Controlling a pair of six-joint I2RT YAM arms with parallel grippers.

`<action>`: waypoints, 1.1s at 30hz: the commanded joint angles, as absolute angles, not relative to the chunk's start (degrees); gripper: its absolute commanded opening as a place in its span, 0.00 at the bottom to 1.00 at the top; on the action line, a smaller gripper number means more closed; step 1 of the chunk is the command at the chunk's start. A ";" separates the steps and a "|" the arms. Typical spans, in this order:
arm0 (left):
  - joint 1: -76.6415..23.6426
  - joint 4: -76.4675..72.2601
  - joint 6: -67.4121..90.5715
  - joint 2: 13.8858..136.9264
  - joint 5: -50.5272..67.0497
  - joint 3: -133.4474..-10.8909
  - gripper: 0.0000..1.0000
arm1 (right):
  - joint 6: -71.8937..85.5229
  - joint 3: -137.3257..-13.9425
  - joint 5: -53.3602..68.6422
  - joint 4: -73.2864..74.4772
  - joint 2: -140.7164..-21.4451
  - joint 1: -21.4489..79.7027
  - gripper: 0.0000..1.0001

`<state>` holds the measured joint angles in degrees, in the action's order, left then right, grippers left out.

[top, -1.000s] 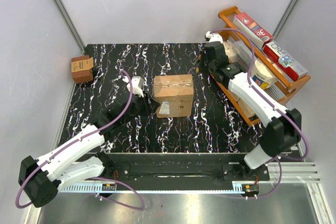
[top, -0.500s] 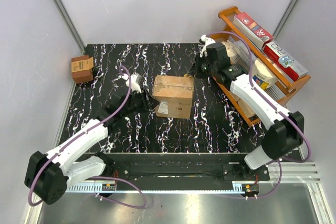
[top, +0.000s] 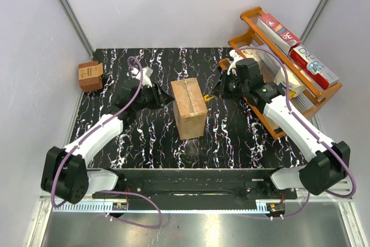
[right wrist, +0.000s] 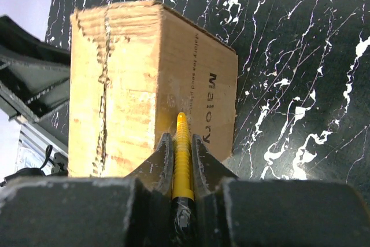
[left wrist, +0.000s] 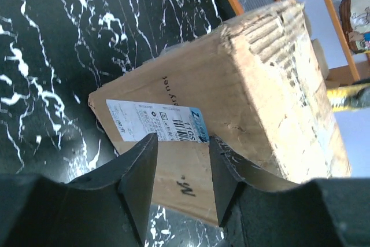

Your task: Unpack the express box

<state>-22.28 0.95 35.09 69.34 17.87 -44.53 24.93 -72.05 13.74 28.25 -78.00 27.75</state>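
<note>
The express box [top: 189, 106] stands mid-table, a brown carton with its top flaps closed along a seam. In the left wrist view its side [left wrist: 254, 102] carries a white shipping label [left wrist: 159, 121]. My left gripper [top: 162, 95] sits at the box's left side, open, with the labelled face just beyond its tips [left wrist: 182, 160] and nothing between them. My right gripper [top: 218, 91] is at the box's right side, shut on a yellow ridged tool [right wrist: 181, 143]. The tool's tip points at the face printed "Malory" [right wrist: 213, 108], close to the top edge.
A much smaller, darker brown box [top: 91, 75] sits off the table's back left corner. The orange rack [top: 252, 13] with cartons and packets stands at the back right, close behind my right arm. Grey walls close in the back and both sides.
The box has been turned about a quarter turn, so its label faces left. My left gripper moved back to its left side and opened wider. My right gripper came toward the box.
</note>
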 commanded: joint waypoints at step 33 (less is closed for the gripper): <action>-9.84 9.59 33.84 66.97 47.44 -54.94 0.67 | 0.35 -80.68 23.38 23.12 -71.28 38.05 0.00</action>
<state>-10.07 12.38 32.25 67.11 35.27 -54.74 4.80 -81.10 16.95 29.08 -72.27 33.98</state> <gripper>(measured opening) 0.717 0.152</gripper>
